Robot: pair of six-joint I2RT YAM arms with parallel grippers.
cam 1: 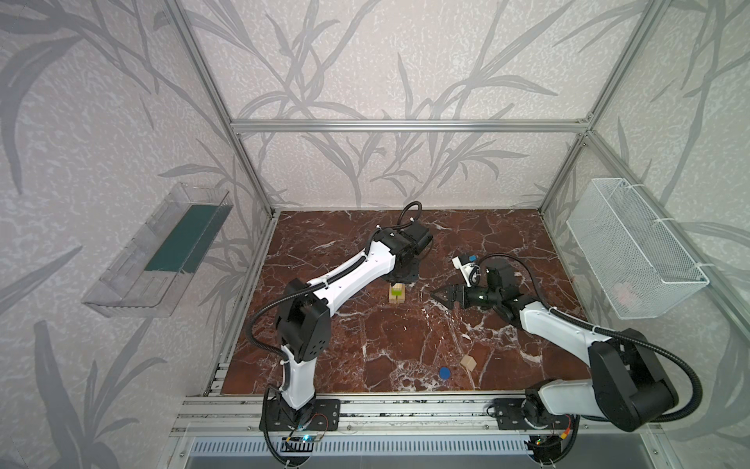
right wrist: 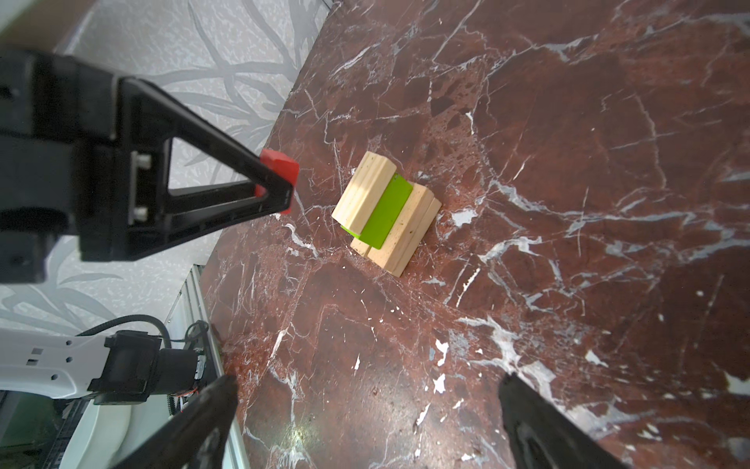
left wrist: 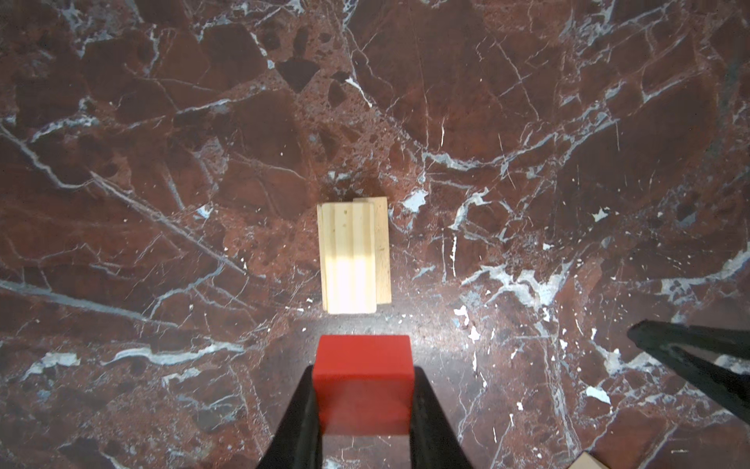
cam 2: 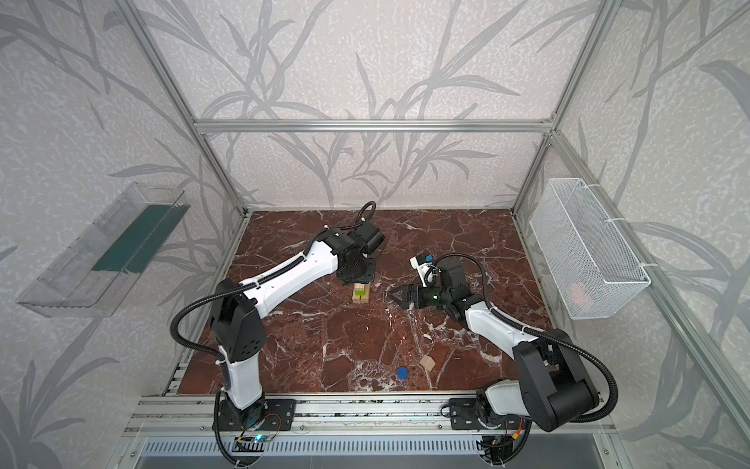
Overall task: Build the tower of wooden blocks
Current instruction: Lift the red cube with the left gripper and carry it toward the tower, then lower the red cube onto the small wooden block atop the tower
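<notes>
The stack (cam 1: 397,293) (cam 2: 361,293) stands mid-table: light-wood planks with a lime-green brick (right wrist: 387,215) between them, and a plank (left wrist: 349,256) on top. My left gripper (left wrist: 364,377) is shut on a red cube (left wrist: 363,365) (right wrist: 280,164), held in the air just beside the stack and apart from it. In both top views the left wrist hides the cube. My right gripper (right wrist: 365,402) (cam 1: 438,295) is open and empty, right of the stack and pointing at it. A blue disc (cam 1: 445,372) (cam 2: 402,372) and a natural-wood piece (cam 1: 468,362) (cam 2: 427,362) lie near the front edge.
A white wire basket (cam 1: 633,251) hangs on the right wall and a clear plastic tray (cam 1: 158,251) on the left wall. Aluminium rails (cam 1: 406,406) run along the table's front. The red marble tabletop (cam 1: 365,345) lies bare between the stack and the front pieces.
</notes>
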